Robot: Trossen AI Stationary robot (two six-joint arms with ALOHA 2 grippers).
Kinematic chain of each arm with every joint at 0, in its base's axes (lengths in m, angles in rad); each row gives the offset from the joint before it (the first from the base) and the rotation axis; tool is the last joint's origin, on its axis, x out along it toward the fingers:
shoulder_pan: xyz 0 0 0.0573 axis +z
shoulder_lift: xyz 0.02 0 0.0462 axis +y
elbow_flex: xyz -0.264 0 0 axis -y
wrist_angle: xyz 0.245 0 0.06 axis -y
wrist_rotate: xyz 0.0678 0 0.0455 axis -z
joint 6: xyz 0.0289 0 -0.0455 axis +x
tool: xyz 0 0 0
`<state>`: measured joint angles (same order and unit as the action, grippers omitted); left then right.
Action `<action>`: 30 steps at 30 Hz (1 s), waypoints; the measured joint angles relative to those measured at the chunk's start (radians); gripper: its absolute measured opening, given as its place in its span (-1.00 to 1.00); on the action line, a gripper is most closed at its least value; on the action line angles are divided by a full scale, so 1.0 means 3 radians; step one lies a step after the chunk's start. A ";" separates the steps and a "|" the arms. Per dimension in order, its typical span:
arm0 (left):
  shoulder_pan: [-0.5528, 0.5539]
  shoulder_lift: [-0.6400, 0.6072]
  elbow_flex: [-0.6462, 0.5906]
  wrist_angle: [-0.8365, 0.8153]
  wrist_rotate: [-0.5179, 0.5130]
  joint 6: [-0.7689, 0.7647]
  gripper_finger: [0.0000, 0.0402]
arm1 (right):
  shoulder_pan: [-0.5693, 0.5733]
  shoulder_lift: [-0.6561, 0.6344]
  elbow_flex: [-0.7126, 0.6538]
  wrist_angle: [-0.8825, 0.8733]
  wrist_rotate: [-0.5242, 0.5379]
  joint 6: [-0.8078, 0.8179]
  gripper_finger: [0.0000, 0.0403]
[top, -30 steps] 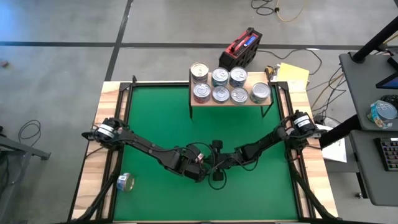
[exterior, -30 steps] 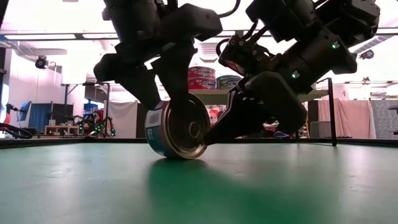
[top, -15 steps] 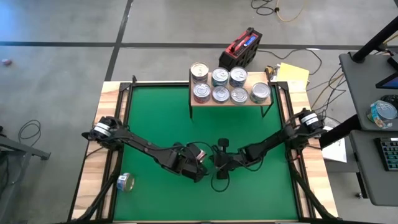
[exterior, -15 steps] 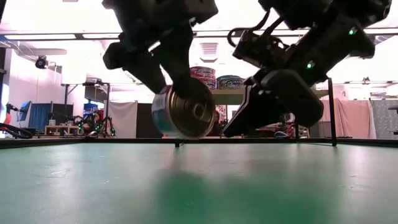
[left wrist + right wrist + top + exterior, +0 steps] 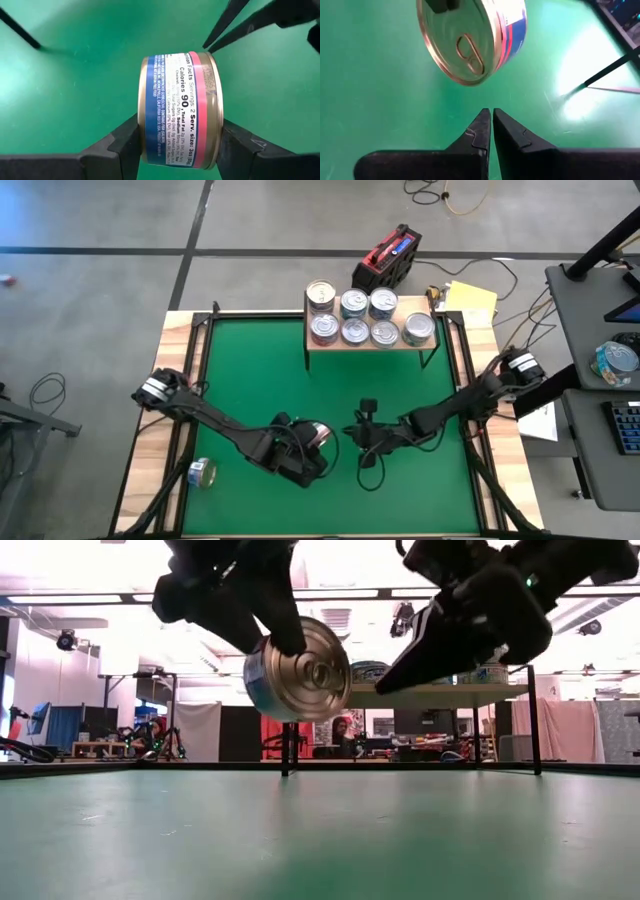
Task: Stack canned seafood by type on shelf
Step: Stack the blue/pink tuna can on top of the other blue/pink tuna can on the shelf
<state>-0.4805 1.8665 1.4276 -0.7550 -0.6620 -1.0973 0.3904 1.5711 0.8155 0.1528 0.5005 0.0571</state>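
The left gripper [image 5: 308, 452] is clamped on a can [image 5: 297, 670], one finger [image 5: 127, 137] on each flat end, so the can lies on its side in the grip. In the low view it hangs clear above the green mat [image 5: 260, 380], its gold pull-tab lid facing the camera. The left wrist view shows its blue, white and pink label [image 5: 181, 107] turned up between the two fingers.

The right gripper [image 5: 362, 438] has its fingers [image 5: 482, 127] pressed together, holding nothing. It hovers just beside the held can, apart from it, with the tips pointing toward the lid; the right wrist view looks past the closed tips at the pull tab.

At the far end of the surface stands the shelf [image 5: 372, 340], a light-wood board on thin black legs. It carries seven cans [image 5: 356, 318]: three in the back row and four in front, as far as the overhead view lets me count; whether any are stacked I cannot tell from above. Another can [image 5: 203, 473] lies near the mat's left edge, close to the wooden border [image 5: 160, 430], well apart from both grippers.
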 joint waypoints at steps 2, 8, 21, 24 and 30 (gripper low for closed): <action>-0.0023 -0.0017 -0.0006 0.0050 -0.0046 0.0120 -0.11 | 0.0001 -0.0076 -0.0017 0.0003 -0.0001 -0.0029 -0.94; -0.0033 -0.0117 -0.0176 0.0417 -0.0095 0.0400 -0.11 | 0.0001 -0.0276 -0.0076 -0.0003 -0.0002 -0.0070 -0.94; -0.0030 -0.0877 -0.1341 0.2001 -0.0108 0.0858 -0.11 | 0.0000 -0.0326 -0.0089 0.0020 -0.0002 -0.0191 -0.94; -0.0028 -0.1115 -0.1712 0.2500 -0.0120 0.0915 -0.11 | 0.0000 -0.0326 -0.0089 0.0071 -0.0001 -0.0276 -0.94; 0.0007 -0.1451 -0.2487 0.3904 -0.0126 0.0984 -0.11 | 0.0000 -0.0326 -0.0089 0.0235 0.0004 -0.0653 -0.94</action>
<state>-0.4784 1.4312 0.6814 0.4163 -0.6998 -0.8021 0.3904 1.4734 0.7887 0.2233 0.5016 -0.1387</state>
